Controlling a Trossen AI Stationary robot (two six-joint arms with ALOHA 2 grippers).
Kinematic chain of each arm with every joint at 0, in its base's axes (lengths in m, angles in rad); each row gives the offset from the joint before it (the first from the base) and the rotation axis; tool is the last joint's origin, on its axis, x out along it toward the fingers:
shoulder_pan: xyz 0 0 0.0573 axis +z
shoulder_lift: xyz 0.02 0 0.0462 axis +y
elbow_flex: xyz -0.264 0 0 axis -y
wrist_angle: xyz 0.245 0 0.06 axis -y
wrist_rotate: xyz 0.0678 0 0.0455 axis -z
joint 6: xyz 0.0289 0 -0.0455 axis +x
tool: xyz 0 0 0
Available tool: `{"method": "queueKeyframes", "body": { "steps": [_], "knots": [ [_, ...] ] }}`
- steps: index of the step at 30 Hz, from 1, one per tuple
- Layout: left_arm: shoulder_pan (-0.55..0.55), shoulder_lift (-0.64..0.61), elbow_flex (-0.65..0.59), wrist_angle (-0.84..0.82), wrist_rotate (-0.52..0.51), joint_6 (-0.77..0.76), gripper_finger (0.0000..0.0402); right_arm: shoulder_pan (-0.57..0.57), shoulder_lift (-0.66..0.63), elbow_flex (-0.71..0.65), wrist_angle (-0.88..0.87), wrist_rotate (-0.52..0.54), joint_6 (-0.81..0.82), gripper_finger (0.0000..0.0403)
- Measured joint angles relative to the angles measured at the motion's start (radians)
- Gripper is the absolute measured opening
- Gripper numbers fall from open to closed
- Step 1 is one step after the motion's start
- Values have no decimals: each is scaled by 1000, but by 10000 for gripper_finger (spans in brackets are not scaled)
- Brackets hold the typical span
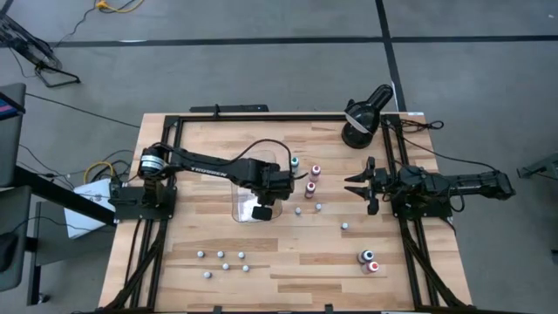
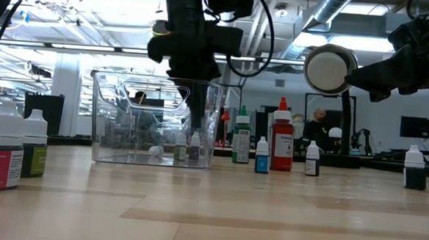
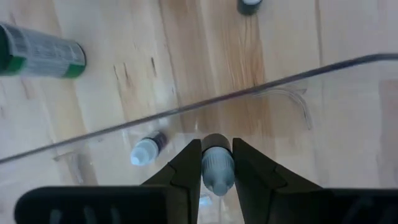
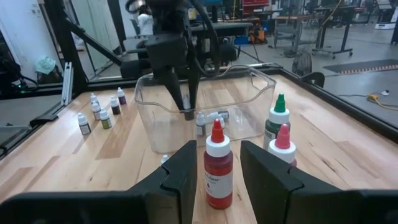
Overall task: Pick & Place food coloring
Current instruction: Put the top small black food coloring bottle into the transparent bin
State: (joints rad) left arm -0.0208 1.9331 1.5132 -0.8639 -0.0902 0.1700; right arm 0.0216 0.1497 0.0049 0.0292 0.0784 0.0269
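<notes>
On the near edge of the wooden worktop (image 1: 288, 262) a loose cluster of tiny white-capped bottles (image 1: 223, 259) stands, with two larger bottles (image 1: 370, 260) near the right corner; further in, a clear plastic tray (image 1: 242, 205) sits toward the middle, and the left gripper (image 3: 217, 163) reaches down into it from above, its fingers (image 3: 186, 167) clenched on a small dark food coloring bottle with a pale cap (image 3: 216, 168), held just above the tray floor; another small bottle (image 3: 148, 148) lies on its side inside the tray close by; just beyond the tray's right side stand a green-capped bottle (image 4: 275, 121), a red bottle with a red tip (image 4: 217, 163) and a pink-capped bottle (image 4: 283, 144), with a few tiny bottles (image 1: 309, 208) scattered between them and the right arm; the right gripper (image 1: 359, 185) hovers above the worktop at the right side, pointing toward the tray, its fingers (image 4: 184, 169) parted and grasping nothing; at the far right corner sits a black round lamp-like device (image 1: 364, 114).
</notes>
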Motion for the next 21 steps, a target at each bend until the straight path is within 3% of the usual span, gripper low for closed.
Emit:
{"method": "queueKeyframes", "body": {
  "steps": [21],
  "knots": [
    [-8,0,-91,112,34,-81,69,0,0,0,0,0,0,113]
  ]
}}
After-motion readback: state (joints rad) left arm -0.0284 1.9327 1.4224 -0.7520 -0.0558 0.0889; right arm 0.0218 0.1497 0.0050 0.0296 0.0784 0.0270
